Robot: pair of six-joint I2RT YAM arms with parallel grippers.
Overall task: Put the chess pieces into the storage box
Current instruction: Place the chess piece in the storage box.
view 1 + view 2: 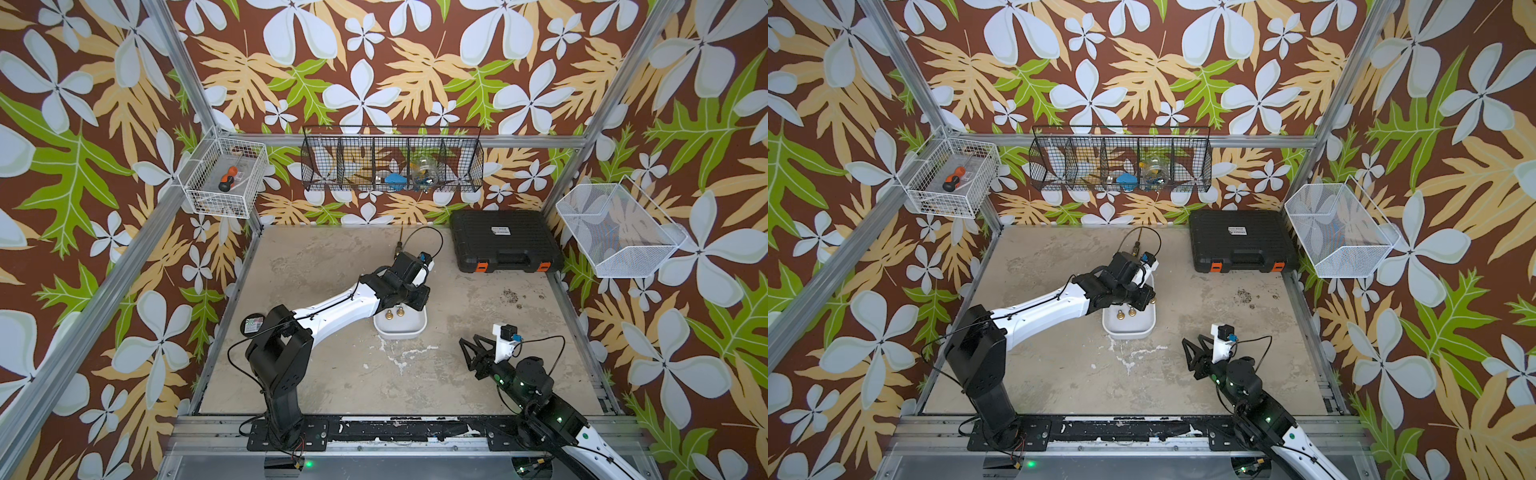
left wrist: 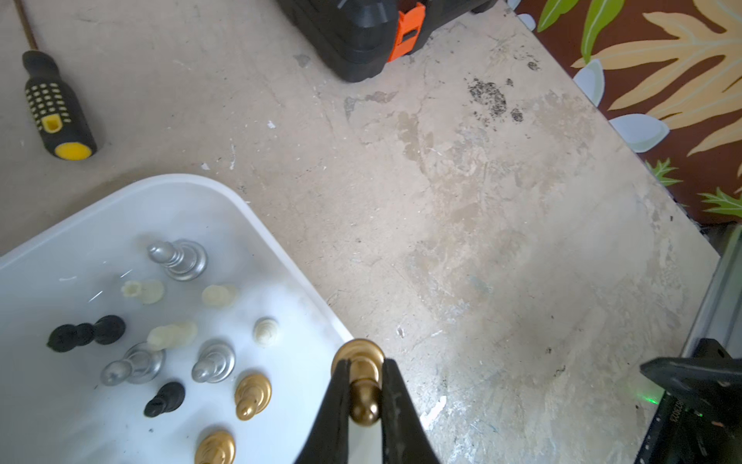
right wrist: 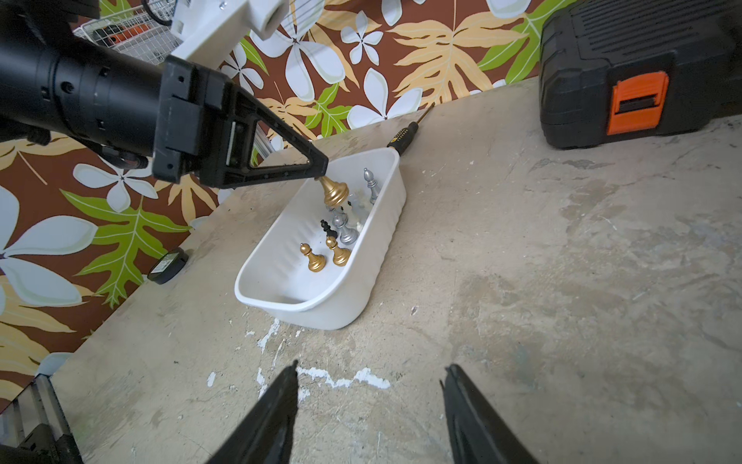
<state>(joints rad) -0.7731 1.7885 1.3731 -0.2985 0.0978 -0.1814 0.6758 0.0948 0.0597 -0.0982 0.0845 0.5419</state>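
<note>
Centre-left in the right wrist view, the left hand [image 3: 321,168] pinches a gold chess piece [image 3: 335,191] by its head, over the far end of the white storage box [image 3: 341,311] on the table [image 3: 522,281]. The piece hangs just under the hand, its long axis near upright, with the round base down and slanting lower right. At the bottom edge, the right hand [image 3: 371,373] stands wide and holds nothing.

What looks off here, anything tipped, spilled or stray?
Nothing spilled. A yellow-tipped screwdriver lies loose on the table beside the storage box. Dark specks stain the table near the black case. Toppled chess pieces: none seen.
</note>
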